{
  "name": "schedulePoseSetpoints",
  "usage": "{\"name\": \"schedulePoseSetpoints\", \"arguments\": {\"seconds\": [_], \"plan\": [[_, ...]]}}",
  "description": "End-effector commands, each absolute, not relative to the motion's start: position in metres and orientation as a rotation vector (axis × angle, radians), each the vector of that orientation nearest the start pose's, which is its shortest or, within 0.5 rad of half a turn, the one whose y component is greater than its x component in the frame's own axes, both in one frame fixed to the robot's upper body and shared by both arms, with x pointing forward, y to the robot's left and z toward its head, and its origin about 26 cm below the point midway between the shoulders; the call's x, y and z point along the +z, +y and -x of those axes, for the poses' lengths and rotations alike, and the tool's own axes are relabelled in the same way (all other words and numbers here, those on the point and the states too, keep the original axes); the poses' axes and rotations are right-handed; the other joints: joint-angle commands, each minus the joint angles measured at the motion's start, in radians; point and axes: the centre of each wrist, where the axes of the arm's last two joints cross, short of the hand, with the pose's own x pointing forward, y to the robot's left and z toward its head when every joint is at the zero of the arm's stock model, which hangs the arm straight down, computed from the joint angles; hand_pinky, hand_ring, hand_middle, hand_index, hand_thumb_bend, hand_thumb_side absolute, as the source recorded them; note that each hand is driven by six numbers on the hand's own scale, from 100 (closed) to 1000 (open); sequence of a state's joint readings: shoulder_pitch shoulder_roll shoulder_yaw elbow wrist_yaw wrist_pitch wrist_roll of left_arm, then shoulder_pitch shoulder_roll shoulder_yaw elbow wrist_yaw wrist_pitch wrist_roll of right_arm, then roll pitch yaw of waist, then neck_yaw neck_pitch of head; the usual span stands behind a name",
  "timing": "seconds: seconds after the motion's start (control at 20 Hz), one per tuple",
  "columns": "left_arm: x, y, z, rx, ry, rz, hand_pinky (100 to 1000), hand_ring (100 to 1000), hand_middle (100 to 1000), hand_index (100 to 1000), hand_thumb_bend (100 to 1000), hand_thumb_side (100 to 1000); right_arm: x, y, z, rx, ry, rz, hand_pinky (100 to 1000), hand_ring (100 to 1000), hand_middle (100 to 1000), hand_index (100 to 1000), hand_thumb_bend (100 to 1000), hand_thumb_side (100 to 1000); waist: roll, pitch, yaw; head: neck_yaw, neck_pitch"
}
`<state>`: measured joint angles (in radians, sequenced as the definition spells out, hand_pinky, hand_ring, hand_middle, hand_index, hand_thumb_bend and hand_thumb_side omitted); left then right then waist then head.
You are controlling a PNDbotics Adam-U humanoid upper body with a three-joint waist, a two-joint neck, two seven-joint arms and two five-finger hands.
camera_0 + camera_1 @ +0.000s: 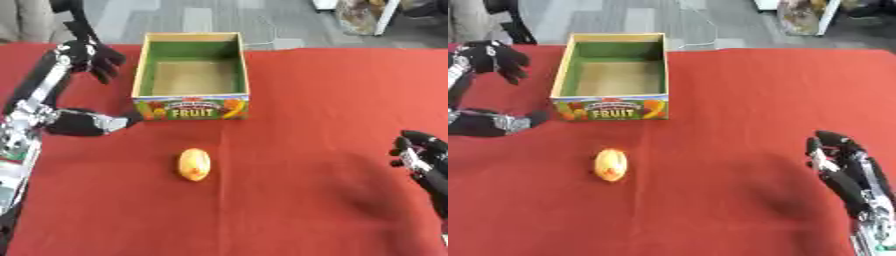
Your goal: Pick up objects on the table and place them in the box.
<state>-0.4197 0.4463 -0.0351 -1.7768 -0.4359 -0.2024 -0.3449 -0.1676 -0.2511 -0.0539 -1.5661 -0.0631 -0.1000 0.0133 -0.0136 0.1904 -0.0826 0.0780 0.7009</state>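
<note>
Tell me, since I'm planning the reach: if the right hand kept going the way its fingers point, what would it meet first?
Probably nothing: the right hand points up the bare red table, well right of the box and fruit. Depth is unclear.

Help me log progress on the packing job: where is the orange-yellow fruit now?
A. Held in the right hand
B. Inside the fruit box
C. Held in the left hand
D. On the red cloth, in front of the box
D: the orange-yellow fruit lies on the red cloth in front of the fruit box, whose inside is bare; the left hand and the right hand hold nothing.

Soft, even overhead light, faint shadows on the red table, everything slightly blurred.
</note>
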Motion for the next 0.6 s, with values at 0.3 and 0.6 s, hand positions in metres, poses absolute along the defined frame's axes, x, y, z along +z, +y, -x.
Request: {"name": "schedulePoseSetpoints", "arguments": {"seconds": [0.3, 0.6], "plan": [[0.201, 0.250, -0.363, -1.586, -1.910, -0.551, 549, 599, 629, 747, 667, 100, 0.060, -0.305, -0.322, 0.188, -1.852, 0.147, 562, 628, 610, 757, 237, 392, 0.004, -0.017, -0.010, 0.011, -0.003], [0.192, 0.235, -0.375, -1.719, -1.828, -0.482, 548, 598, 629, 746, 677, 100, 0.060, -0.305, -0.322, 0.189, -1.850, 0.146, 562, 628, 610, 758, 237, 390, 0.006, -0.017, -0.016, 0.015, -0.002]]}}
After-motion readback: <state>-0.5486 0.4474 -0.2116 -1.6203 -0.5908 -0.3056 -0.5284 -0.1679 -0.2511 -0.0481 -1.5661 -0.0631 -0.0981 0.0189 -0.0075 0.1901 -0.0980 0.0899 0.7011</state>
